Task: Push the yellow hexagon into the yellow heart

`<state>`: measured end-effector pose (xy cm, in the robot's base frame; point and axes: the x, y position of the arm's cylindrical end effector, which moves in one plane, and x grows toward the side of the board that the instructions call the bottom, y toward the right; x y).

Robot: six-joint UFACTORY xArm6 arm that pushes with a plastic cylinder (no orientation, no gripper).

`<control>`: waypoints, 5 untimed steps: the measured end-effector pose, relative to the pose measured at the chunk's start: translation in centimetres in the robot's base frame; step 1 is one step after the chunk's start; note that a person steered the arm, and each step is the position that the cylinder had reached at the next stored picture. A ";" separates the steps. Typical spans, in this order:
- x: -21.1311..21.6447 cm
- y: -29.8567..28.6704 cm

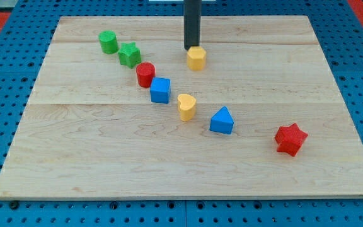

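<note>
The tip (191, 48), a bare rod holding nothing, touches the yellow hexagon (196, 58) from the top edge; the yellow heart (186, 106) lies straight below

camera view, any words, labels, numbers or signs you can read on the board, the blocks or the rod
None: no text, number or sign shows anywhere in this view.
The wooden board is bare.
The blocks, such as the yellow hexagon and the yellow heart, carry no markings.
The rod ending in my tip, just above the hexagon, is plain dark.
</note>
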<state>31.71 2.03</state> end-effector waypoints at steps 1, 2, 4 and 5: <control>1.2 0.5; 0.7 0.9; 4.7 2.1; 7.9 0.4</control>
<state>39.61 2.48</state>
